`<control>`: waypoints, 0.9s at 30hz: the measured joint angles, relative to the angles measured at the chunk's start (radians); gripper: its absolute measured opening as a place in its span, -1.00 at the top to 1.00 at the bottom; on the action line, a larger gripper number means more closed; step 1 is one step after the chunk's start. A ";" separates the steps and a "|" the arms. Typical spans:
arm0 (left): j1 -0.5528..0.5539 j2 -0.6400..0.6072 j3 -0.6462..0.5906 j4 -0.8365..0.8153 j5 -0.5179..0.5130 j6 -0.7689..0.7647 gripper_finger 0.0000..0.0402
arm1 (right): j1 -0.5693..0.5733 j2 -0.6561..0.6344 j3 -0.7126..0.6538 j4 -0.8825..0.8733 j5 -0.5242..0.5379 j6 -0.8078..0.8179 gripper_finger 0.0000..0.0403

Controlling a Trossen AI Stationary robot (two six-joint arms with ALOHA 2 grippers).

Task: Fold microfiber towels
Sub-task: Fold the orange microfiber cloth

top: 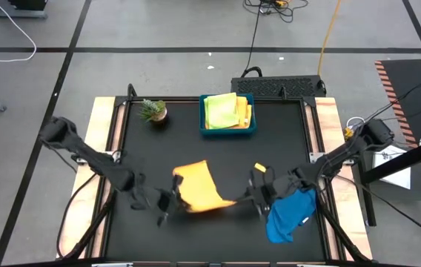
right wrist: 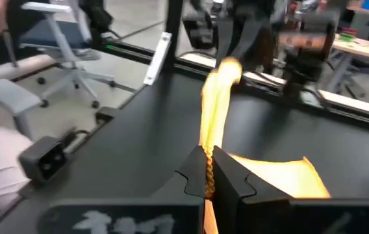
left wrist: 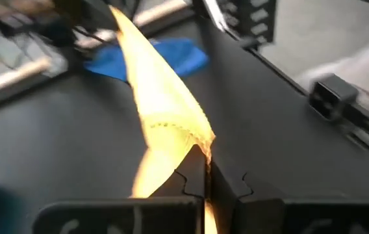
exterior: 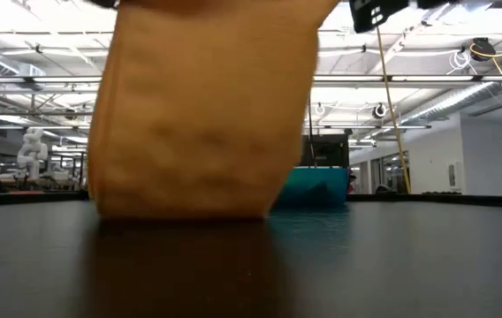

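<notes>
An orange microfiber towel (top: 198,185) spans between my two grippers over the middle of the table. My left gripper (top: 167,202) is shut on its left end and my right gripper (top: 253,197) on its right end. In the low view the towel (exterior: 198,115) hangs like a curtain, its lower edge (exterior: 189,214) on the table. A blue towel (top: 292,213) lies crumpled on the table under my right arm. Yellow and lime green towels (top: 225,110) lie in the blue tray (top: 229,132) at the back. My left gripper pinches the towel's edge (left wrist: 197,140) at its left end between the two shut fingers, which come nearly level from the table's left. The cloth runs away from the fingers toward the other gripper, lifted there. One layer or several, I cannot tell. My right gripper pinches the towel's edge (right wrist: 205,144) at its right end between the two shut fingers, coming nearly level from the table's right. The held edge rises in a narrow band toward the left gripper, while another part (right wrist: 282,175) of the towel lies on the table.
A small potted plant (top: 153,111) stands at the back left of the black table top (top: 166,148). The blue tray sits at the back middle. A black box (top: 277,87) lies just beyond the table's far edge.
</notes>
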 joint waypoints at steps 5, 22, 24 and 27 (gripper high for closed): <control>-0.059 0.129 0.001 0.088 -0.001 -0.070 0.93 | 0.029 0.098 -0.001 0.102 -0.026 0.022 1.00; -0.182 0.128 0.001 -0.059 -0.209 -0.319 0.96 | -0.117 0.238 -0.001 0.264 -0.078 0.012 1.00; -0.181 0.127 0.001 -0.128 -0.257 -0.357 0.98 | -0.156 0.238 -0.001 0.252 -0.079 0.014 1.00; -0.154 0.127 -0.004 -0.219 -0.284 -0.438 0.97 | -0.213 0.239 -0.001 0.247 -0.096 0.008 1.00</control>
